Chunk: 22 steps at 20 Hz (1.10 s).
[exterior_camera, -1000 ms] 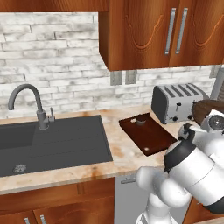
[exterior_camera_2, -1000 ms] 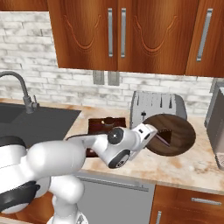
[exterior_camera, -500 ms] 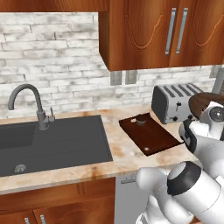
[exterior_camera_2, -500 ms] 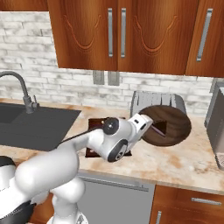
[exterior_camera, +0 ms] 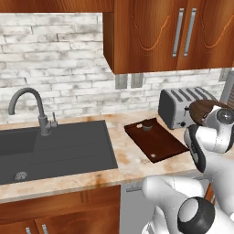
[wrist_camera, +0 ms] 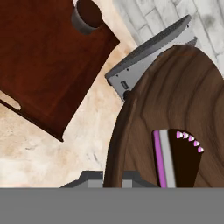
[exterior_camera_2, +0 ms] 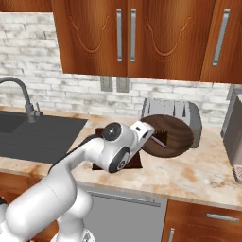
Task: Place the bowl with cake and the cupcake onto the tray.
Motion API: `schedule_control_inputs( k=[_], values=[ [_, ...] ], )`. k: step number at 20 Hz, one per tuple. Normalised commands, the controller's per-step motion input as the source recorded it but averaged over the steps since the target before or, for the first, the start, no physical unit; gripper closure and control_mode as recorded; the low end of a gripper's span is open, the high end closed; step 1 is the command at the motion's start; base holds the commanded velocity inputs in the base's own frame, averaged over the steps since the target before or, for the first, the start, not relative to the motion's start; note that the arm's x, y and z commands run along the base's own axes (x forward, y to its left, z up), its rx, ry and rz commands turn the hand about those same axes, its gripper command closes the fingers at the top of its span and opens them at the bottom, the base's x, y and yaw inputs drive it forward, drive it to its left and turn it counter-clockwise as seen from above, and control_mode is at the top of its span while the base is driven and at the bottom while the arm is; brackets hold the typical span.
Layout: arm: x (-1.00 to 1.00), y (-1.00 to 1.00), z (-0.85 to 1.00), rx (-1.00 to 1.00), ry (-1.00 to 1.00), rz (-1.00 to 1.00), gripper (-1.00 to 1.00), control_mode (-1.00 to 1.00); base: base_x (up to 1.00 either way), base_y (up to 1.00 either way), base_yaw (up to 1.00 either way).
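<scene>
Your gripper (wrist_camera: 113, 178) pinches the bowl with cake (exterior_camera_2: 168, 136) by its rim, mid-frame; the cupcake (exterior_camera: 147, 124) sits on the tray (exterior_camera: 160, 142).

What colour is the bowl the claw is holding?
Dark brown with a wood grain, clearest in the hand view: bowl.

Toaster (exterior_camera: 183, 106), sink (exterior_camera: 50, 148), faucet (exterior_camera: 34, 109).

A dark tray (exterior_camera: 157, 142) lies on the counter (exterior_camera: 128, 167), its middle and near end bare. A cupcake (exterior_camera: 147, 124) sits at its far end. A toaster (exterior_camera: 180, 106) stands close beside the tray's right edge. Left of the tray, open counter leads to the sink (exterior_camera: 55, 148).
</scene>
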Motion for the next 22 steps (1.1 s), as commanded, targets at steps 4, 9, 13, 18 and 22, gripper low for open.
schedule_control_inputs(
  k=[4, 9, 13, 18, 22],
  values=[
    [0.0, 0.56, 0.0, 0.0, 0.03, 0.04, 1.0, -1.0, 0.0, 0.0, 0.0],
    [0.08, 0.53, 0.0, 0.0, 0.03, 0.01, 1.0, -1.0, 0.0, 0.0, 0.0],
    [0.09, 0.48, 0.0, 0.02, 0.05, 0.0, 1.0, -1.0, 0.0, 0.0, 0.0],
    [0.03, 0.46, 0.0, 0.02, 0.05, 0.0, 1.0, -1.0, 0.0, 0.0, 0.0],
    [0.01, 0.42, -0.01, 0.02, 0.07, 0.0, 1.0, -1.0, 0.0, 0.0, 0.0]
  ],
)
